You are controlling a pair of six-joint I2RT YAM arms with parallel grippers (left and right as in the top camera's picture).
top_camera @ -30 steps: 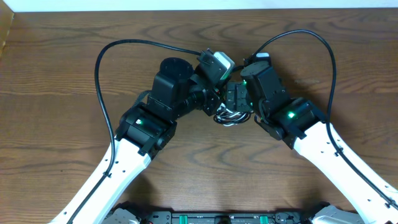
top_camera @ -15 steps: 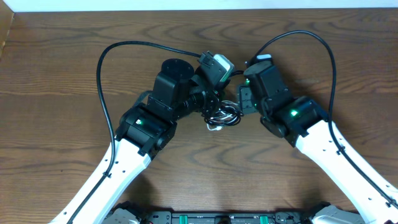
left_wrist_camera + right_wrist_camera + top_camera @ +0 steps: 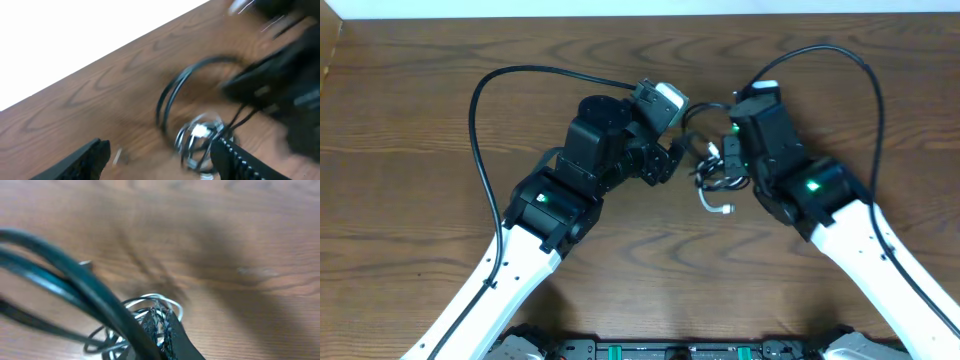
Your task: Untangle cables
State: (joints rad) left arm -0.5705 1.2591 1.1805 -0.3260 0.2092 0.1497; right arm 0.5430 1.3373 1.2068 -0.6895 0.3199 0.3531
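The cables (image 3: pixel 708 178) form a small tangle of thin black cords and one white cord (image 3: pixel 712 207) held above the wooden table between my two grippers. My right gripper (image 3: pixel 726 163) is shut on the tangle; in the right wrist view the cords (image 3: pixel 150 305) are pinched between the closed jaws of the right gripper (image 3: pixel 161 322), with black loops (image 3: pixel 65 275) sweeping off to the left. My left gripper (image 3: pixel 672 160) stands just left of the tangle. In the blurred left wrist view the left gripper (image 3: pixel 160 152) is open, holding nothing, with the tangle (image 3: pixel 197 140) by its right finger (image 3: pixel 235 160).
Thick black arm cables arch over the table at the left (image 3: pixel 475 110) and at the right (image 3: pixel 872 90). The table's far edge (image 3: pixel 520 15) runs along the top of the overhead view. Both arms meet near the middle of the table (image 3: pixel 410 200).
My left gripper has opened and let go of the tangle. My right gripper has shut on it and drawn it to the right, away from the left gripper.
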